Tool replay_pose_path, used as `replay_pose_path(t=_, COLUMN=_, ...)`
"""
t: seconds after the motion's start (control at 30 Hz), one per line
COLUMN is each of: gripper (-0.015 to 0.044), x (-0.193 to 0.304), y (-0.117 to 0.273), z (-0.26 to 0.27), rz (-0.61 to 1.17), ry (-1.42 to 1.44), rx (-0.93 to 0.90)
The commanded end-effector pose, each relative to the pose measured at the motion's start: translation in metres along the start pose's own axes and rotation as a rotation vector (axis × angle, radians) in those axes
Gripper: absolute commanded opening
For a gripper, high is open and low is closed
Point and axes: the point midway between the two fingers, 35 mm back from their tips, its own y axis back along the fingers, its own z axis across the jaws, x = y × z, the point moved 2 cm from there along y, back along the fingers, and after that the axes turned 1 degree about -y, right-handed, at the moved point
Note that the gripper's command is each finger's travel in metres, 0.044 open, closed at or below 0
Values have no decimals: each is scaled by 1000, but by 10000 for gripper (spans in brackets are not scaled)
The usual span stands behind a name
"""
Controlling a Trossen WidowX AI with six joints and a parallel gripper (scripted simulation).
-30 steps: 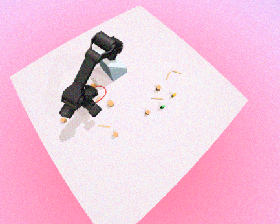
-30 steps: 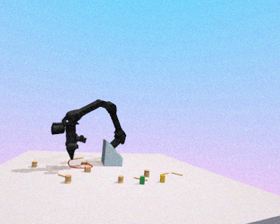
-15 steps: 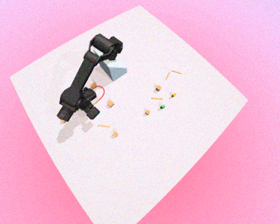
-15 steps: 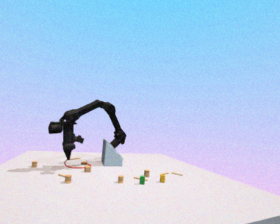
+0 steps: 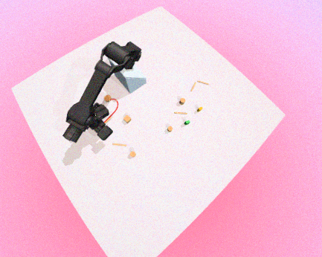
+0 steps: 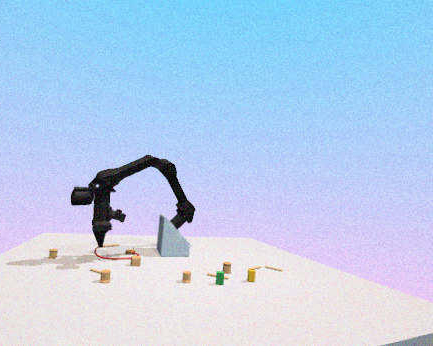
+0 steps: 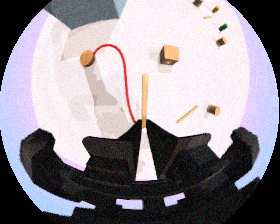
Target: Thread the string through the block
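Observation:
My gripper (image 6: 100,245) (image 7: 143,121) is shut on the thin wooden stick (image 5: 107,119) (image 6: 112,246) (image 7: 145,99), holding it near one end, a little above the table. Its free end points away from the fingers. The red string (image 5: 117,104) (image 6: 116,258) (image 7: 125,75) runs in a loose curve from the fingertips to the round wooden button (image 5: 107,98) (image 6: 130,251) (image 7: 87,58). The wooden block (image 5: 127,119) (image 6: 135,261) (image 7: 169,53) stands ahead and right of the stick in the wrist view, apart from it. A small round mark shows low on its near face; the string is outside the block.
A tall blue-grey wedge (image 5: 136,84) (image 6: 172,242) (image 7: 90,16) stands beyond the button. A loose stick (image 5: 119,144) (image 7: 187,114) and a wooden cylinder (image 5: 132,154) (image 6: 105,276) (image 7: 213,109) lie to one side. Green (image 5: 187,122) (image 6: 220,277) and yellow (image 5: 200,108) (image 6: 251,275) pieces stand farther off.

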Motion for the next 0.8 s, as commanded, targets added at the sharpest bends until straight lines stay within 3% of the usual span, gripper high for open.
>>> replay_pose_path(t=0.0, gripper=0, x=8, y=3, z=-2, rz=23, ry=-1, rx=2)
replay_pose_path(t=0.77, gripper=0, x=34, y=6, z=-8, rz=81, ry=2, rx=7)
